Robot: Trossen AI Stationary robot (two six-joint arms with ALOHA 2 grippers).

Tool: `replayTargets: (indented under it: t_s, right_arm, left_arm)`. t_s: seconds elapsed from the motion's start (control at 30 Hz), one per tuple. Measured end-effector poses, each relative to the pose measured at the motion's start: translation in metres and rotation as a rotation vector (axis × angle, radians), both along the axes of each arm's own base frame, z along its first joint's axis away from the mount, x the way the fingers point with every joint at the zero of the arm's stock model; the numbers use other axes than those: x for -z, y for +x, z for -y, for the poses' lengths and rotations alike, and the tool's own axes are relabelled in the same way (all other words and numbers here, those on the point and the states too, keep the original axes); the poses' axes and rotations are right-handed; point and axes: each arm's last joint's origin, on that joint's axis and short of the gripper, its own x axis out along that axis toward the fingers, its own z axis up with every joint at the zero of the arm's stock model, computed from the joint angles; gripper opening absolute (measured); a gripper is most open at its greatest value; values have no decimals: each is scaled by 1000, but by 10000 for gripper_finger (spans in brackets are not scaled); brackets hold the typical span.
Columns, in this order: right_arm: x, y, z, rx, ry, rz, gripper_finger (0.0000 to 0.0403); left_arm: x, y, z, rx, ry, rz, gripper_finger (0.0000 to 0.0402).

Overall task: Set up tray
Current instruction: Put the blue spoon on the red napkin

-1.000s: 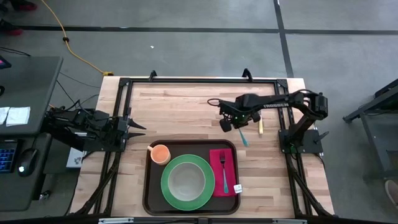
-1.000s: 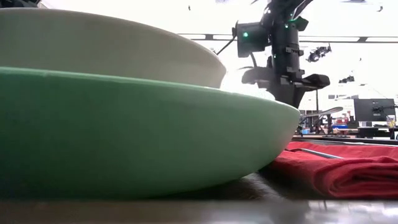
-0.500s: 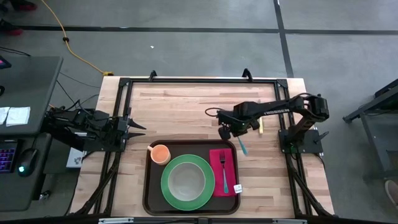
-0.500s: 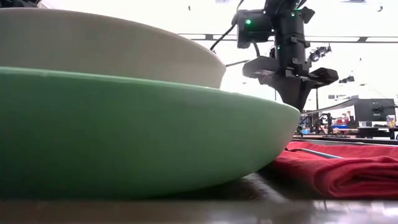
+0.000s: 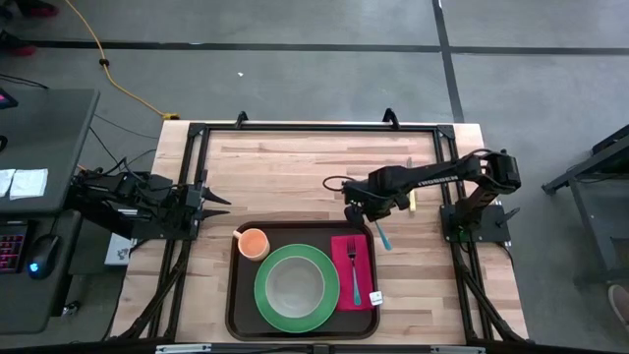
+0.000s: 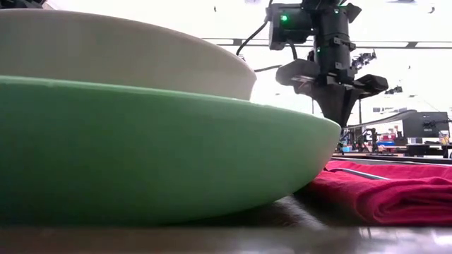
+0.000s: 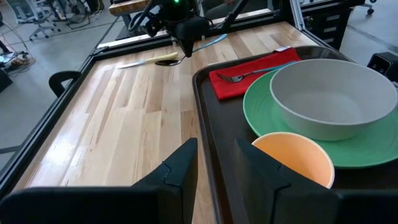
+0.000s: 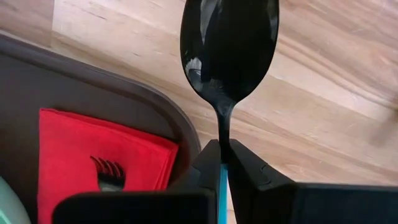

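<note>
The dark brown tray lies at the table's near edge. It holds an orange cup, a green plate with a pale bowl, and a red napkin with a fork on it. My right gripper hangs just beyond the tray's far right corner, shut on a spoon with a blue handle. My left gripper waits at the table's left edge, open, with nothing between its fingers. My right gripper pinches the spoon's thin neck between its two fingers, where the metal meets the blue handle. The fingers point down and lie across the spoon. The spoon is lifted clear of the table; its bowl sticks out on one side and its handle on the other.
A knife with a yellow handle lies on the wood to the right of my right gripper. A black metal frame runs around the table. Bare wood stretches between the tray and the far edge. A small white tag sits at the tray's right rim.
My right gripper has swung toward the near edge, closer to the tray's far right corner. It stays shut on the spoon, whose blue handle has swung along with it.
</note>
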Motion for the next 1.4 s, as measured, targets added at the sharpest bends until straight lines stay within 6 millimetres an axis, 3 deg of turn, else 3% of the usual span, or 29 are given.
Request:
replayTargets:
  t_s: [0.47,0.77,1.4]
  right_arm:
    - [0,3,-10,-33,22,33,6]
    - [-2,12,-34,-45,67,122,6]
    - [-8,27,-76,106,171,300,3]
  left_arm:
    - [0,0,0,1,0,0,136]
    - [0,0,0,1,0,-1,136]
    - [2,-1,0,2,5,-21,136]
